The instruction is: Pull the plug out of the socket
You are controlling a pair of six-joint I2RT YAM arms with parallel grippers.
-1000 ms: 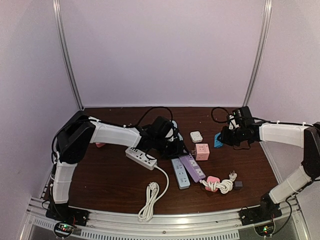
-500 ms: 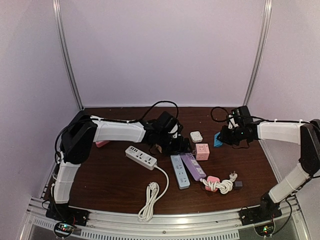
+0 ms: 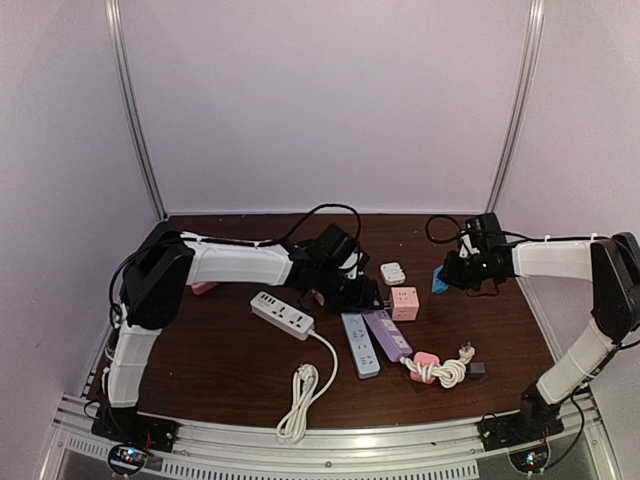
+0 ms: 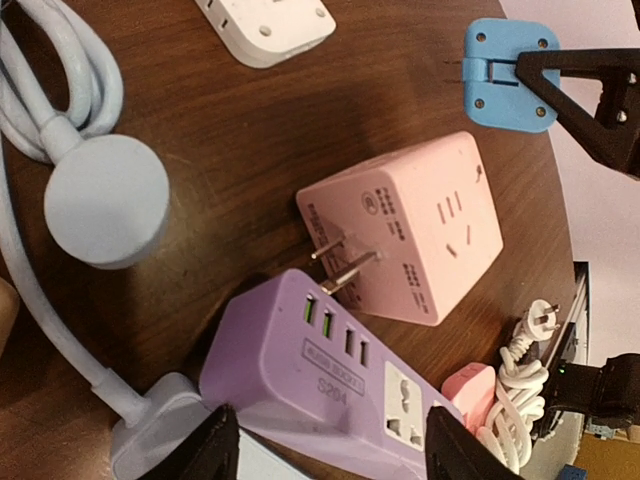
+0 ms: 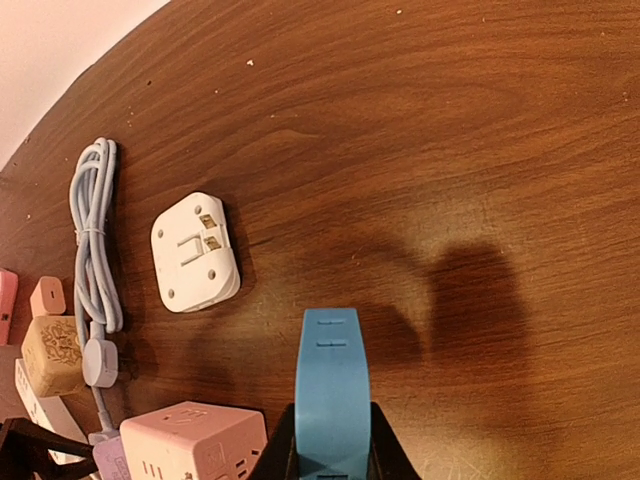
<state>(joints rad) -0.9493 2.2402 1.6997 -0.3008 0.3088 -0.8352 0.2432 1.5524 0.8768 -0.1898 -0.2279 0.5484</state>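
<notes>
Right now my left gripper [image 4: 335,447] hangs with its fingers spread wide over the end of the purple power strip [image 4: 330,370], gripping nothing. The pink cube plug [image 4: 415,225] lies on the table [image 4: 200,150] just beside that strip, its prongs bare, their tips close to the strip's edge. My right gripper [image 5: 333,452] is pinched tight on a blue adapter [image 5: 333,380], near a white adapter [image 5: 195,250].
</notes>
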